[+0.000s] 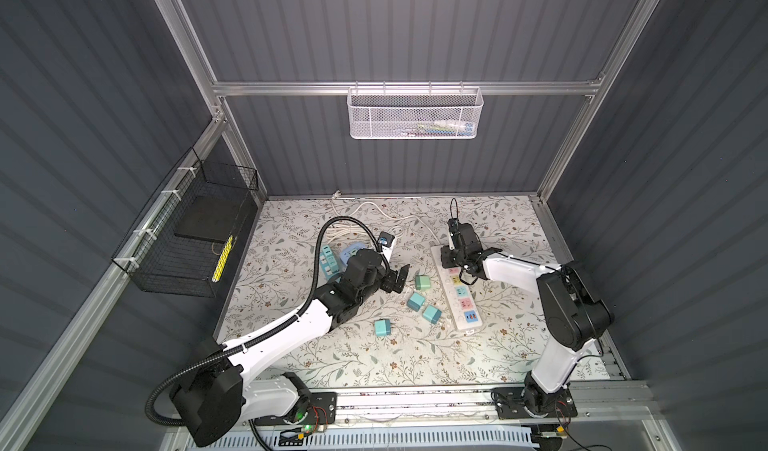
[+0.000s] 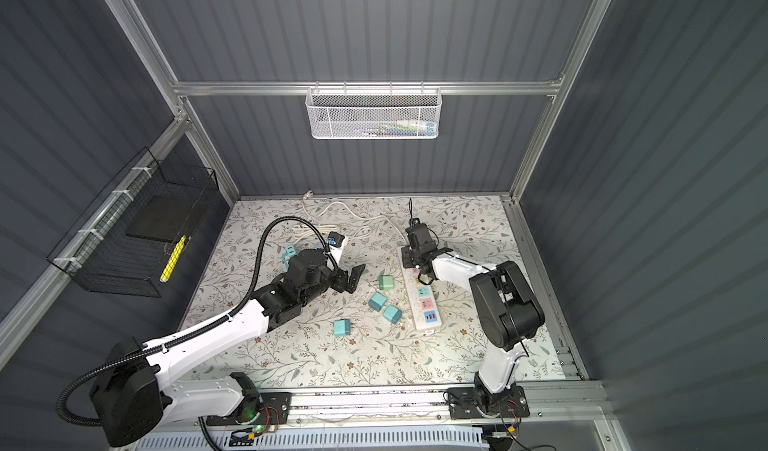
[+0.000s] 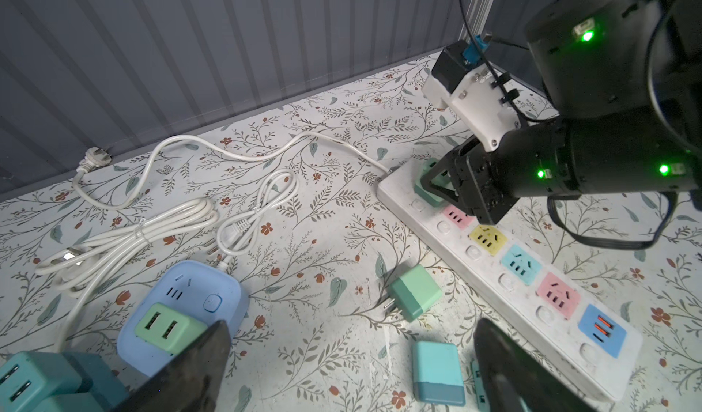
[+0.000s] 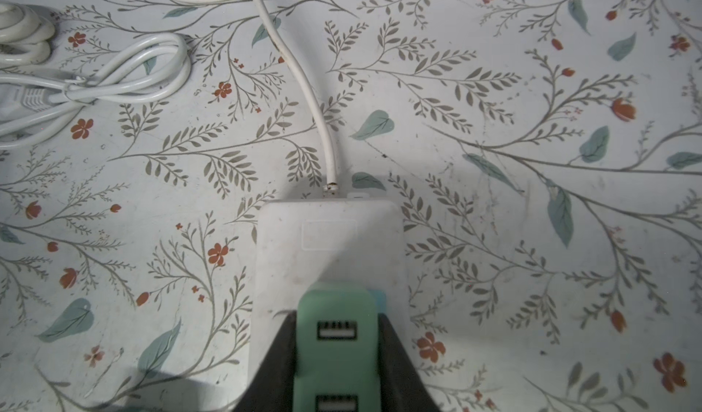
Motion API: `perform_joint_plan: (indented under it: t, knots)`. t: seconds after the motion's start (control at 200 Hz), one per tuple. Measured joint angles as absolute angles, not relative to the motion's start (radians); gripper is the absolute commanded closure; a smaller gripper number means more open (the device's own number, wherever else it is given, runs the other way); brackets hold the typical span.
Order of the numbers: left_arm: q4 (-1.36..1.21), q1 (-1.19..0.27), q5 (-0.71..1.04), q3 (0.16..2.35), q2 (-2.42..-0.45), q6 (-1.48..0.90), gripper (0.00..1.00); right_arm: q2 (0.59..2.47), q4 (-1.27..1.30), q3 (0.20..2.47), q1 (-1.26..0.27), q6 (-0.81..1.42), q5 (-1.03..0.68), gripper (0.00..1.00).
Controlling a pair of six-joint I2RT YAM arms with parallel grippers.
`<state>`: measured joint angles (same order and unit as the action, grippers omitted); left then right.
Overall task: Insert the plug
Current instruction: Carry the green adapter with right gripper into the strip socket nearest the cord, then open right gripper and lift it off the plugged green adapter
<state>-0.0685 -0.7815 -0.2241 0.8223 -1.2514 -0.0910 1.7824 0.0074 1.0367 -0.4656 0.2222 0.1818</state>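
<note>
Right claw (image 4: 336, 328) clamps green plug (image 4: 334, 364) — (over strip (image 4: 326, 239)).

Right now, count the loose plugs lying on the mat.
4. The green plug lies farthest back; two teal plugs lie near the power strip; a third teal plug lies nearest the front. The arms may hide more.

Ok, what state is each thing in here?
Right end effector: shut on green two-port USB charger plug.
That plug: upright on end socket of long white power strip; seating unclear.
Left end effector: open, empty.
Strip's white wall plug: unplugged, lying loose.
Rounded blue socket block: green charger inserted.
</note>
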Motion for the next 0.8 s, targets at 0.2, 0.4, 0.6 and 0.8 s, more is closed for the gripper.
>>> perform_joint_plan:
  t: [0.2,0.4,0.6,0.8]
  knots:
    - [-0.070,-0.781,-0.226,0.810,-1.220,-0.091,0.00,1.777,0.037,1.012,-0.508,0.245,0.247,0.82]
    - [-0.070,-0.781,-0.241,0.803,-1.172,-0.091,0.00,1.779,0.056,1.000,-0.519,0.257,0.269,0.80]
    - [-0.073,-0.781,-0.245,0.802,-1.165,-0.092,0.00,1.779,0.081,0.988,-0.533,0.262,0.303,0.71]
    - [-0.070,-0.781,-0.252,0.797,-1.149,-0.102,0.00,1.779,-0.025,1.030,-0.538,0.279,0.251,0.43]
